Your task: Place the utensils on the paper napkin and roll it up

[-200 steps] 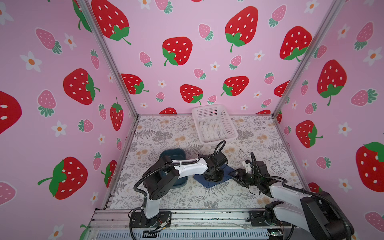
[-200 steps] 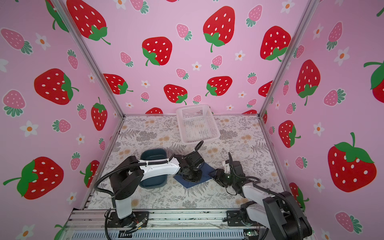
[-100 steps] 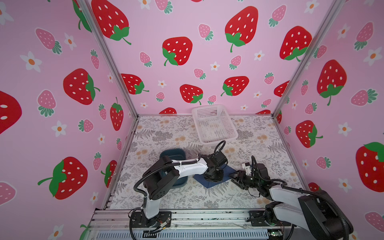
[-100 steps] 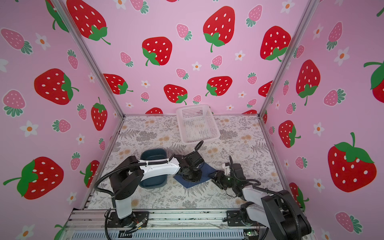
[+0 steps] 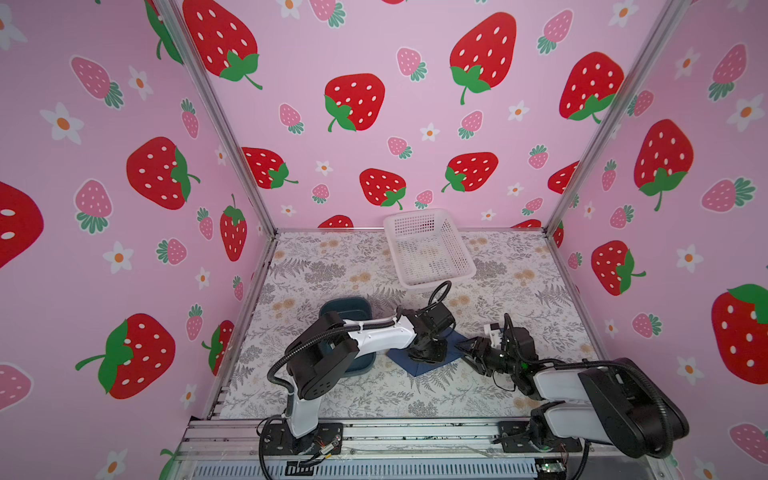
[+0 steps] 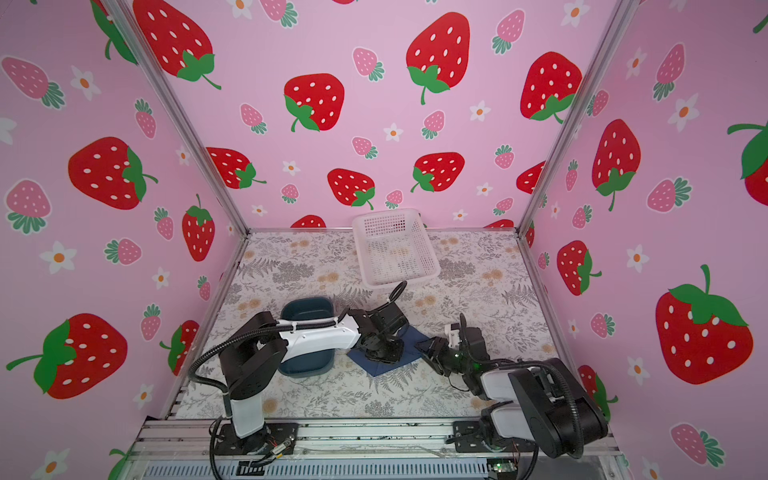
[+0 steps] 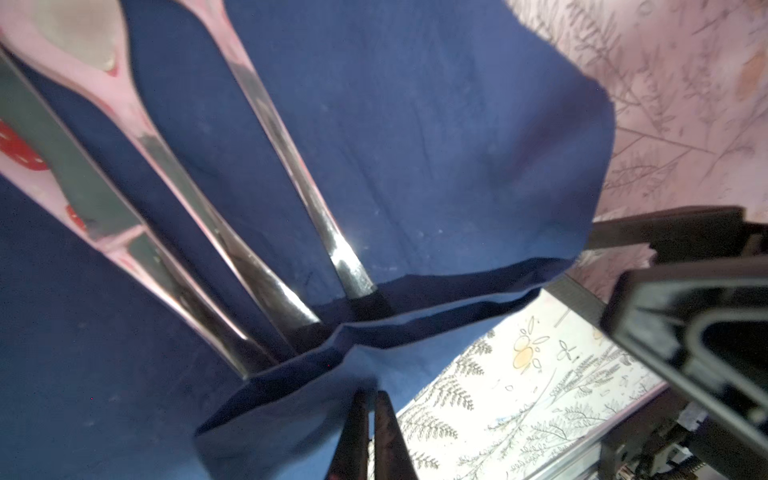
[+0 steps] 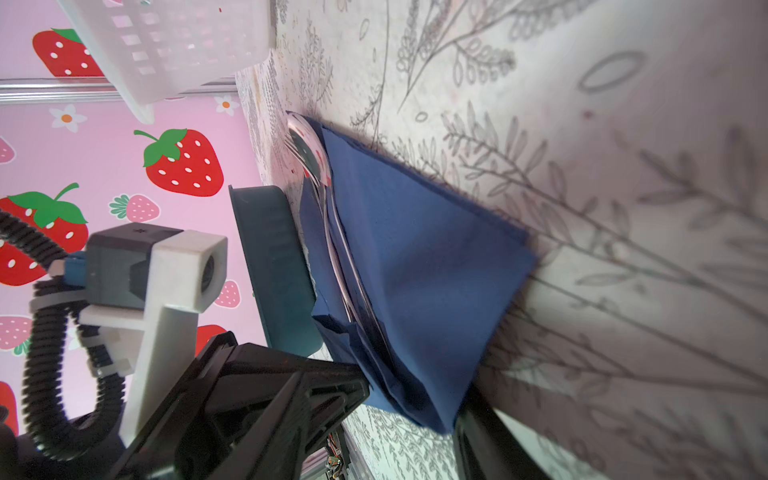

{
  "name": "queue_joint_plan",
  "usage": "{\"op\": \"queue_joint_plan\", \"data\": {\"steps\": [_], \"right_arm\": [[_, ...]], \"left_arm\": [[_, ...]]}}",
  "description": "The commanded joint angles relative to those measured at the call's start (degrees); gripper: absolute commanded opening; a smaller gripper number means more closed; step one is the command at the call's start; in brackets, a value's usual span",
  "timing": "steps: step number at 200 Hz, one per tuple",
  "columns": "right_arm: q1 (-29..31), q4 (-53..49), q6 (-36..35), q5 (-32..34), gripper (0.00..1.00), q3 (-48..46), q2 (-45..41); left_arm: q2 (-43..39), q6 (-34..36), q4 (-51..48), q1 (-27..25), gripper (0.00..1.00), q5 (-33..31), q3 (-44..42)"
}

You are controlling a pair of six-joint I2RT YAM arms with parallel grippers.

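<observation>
The navy paper napkin [image 5: 419, 368] [image 6: 380, 368] lies on the floral table in front of the arms. In the left wrist view the utensils [image 7: 187, 199] lie side by side on the napkin [image 7: 436, 145], their handle ends tucked under a folded-up flap. My left gripper [image 5: 424, 355] [image 7: 370, 395] is shut, its tips down on that fold. My right gripper [image 5: 467, 351] [image 8: 415, 407] is open, its jaws on either side of the napkin's [image 8: 415, 257] near corner. The spoon bowl and fork tines of the utensils [image 8: 309, 153] stick out past the far edge.
A teal tray [image 5: 345, 307] [image 8: 274, 266] sits just left of the napkin, partly under the left arm. A white perforated basket [image 5: 428, 249] [image 6: 395, 249] stands at the back against the wall. Pink strawberry walls close in three sides.
My right gripper has crept a little leftward to the napkin's corner. The left gripper has stayed put on the fold.
</observation>
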Motion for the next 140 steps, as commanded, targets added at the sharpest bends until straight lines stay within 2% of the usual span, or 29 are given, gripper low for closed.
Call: {"op": "queue_joint_plan", "data": {"steps": [1,69,99,140], "right_arm": [[0.3,6.3,2.0,-0.5,0.56,0.2,3.4],[0.1,2.9,-6.0,0.9,0.52,4.6,5.5],[0.1,2.9,-8.2,0.0,0.40,5.7,7.3],[0.1,-0.3,-11.7,-0.5,0.30,7.3,7.1]], "left_arm": [[-1.3,-0.1,-1.1,0.2,0.09,-1.0,-0.1],[-1.2,0.0,-0.9,0.2,0.09,-0.8,0.2],[-1.6,-0.2,-0.2,0.2,0.09,-0.4,0.2],[-1.7,-0.1,-0.1,0.2,0.09,-0.7,0.2]]}}
